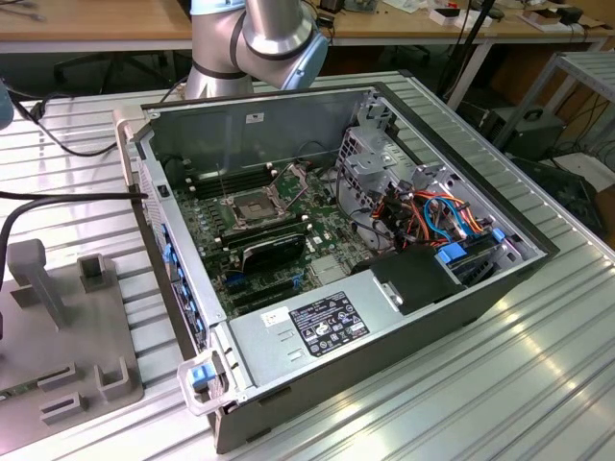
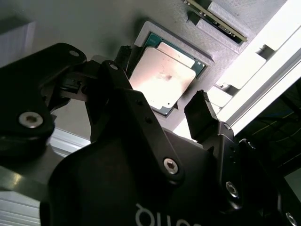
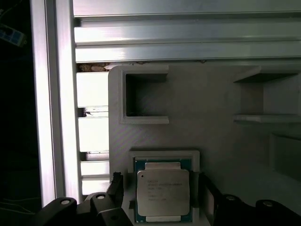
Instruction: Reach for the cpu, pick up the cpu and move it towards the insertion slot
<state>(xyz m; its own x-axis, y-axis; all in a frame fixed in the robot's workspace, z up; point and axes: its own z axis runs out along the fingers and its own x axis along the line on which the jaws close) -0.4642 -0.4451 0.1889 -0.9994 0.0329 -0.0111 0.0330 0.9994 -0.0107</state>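
- First wrist view: the cpu [image 3: 163, 188] lies flat, silvery lid up, in a shallow square pocket [image 3: 164, 154] of a grey holder plate [image 3: 211, 94].
- The gripper [image 3: 160, 181] hangs directly over that pocket. Its black fingers [image 3: 115, 182] are spread apart, one on each side, with the chip between them. I see no contact with the chip.
- Second wrist view: one fingertip sits by one side of the pocket rim and the other stands off beyond the opposite side. The chip's thin tan-green rim shows around the metal lid. The chip rests in its pocket, not lifted.
- A long narrow green-edged board [image 2: 214, 16] stands on edge in a slot of the same plate, near the pocket.
- A U-shaped walled bay [image 3: 146, 94] sits on the plate near the pocket. The plate rests on the ribbed aluminium table [image 3: 51, 117].
- Exterior view: the insertion slot [image 1: 252, 206] sits on the green motherboard [image 1: 207, 240] inside the open computer case [image 1: 432, 317]. It has a silvery frame and a dark centre.
- A black shroud [image 1: 274, 252] lies just beside the slot.
- The robot arm [image 1: 269, 34] rises behind the case.
- A grey plate with upright blocks [image 1: 58, 327] lies on the table at the exterior view's left of the case.
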